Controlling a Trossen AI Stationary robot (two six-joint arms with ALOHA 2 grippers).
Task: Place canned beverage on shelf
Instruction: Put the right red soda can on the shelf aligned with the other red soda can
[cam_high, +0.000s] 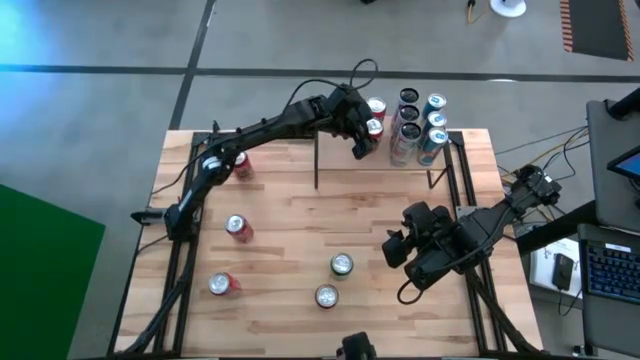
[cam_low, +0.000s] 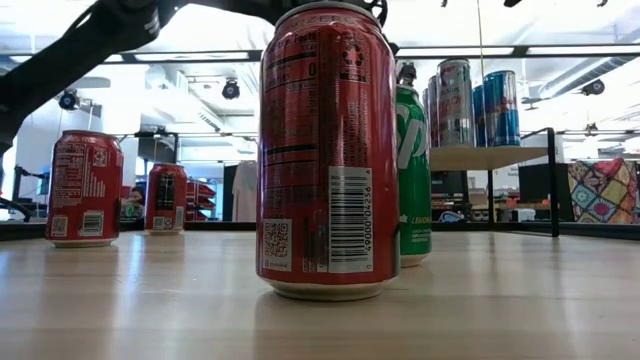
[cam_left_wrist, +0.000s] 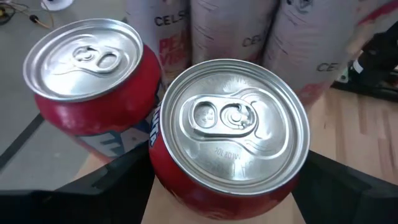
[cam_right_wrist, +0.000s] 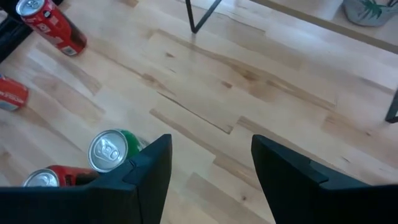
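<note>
**Red can held at the shelf**

The red can (cam_left_wrist: 230, 134) sat between the two dark fingers of the left gripper (cam_high: 362, 138), which had closed on its sides; the left wrist view showed its silver top and pull tab straight on. It was near the middle of the shelf (cam_high: 440, 150), touching or just beside a second red can (cam_left_wrist: 87, 78) already standing there. To the right of both stood a cluster of tall slim cans (cam_high: 415, 125), packed close together, so little open room showed on that part of the board.

The high view showed the left arm reaching across the far edge of the table (cam_high: 280, 215), but it could not show the grip itself. The low view showed the shelf board raised on black uprights, with tall cans on top (cam_low: 480, 100), while a red can close to the camera (cam_low: 328, 150) hid the held can.

The right gripper (cam_right_wrist: 211, 168) hung over the table's right side with its fingers half open, holding nothing. Near it stood a green can (cam_right_wrist: 115, 149) and another red can (cam_right_wrist: 53, 178), with bare wood between them and the shelf's legs.
</note>
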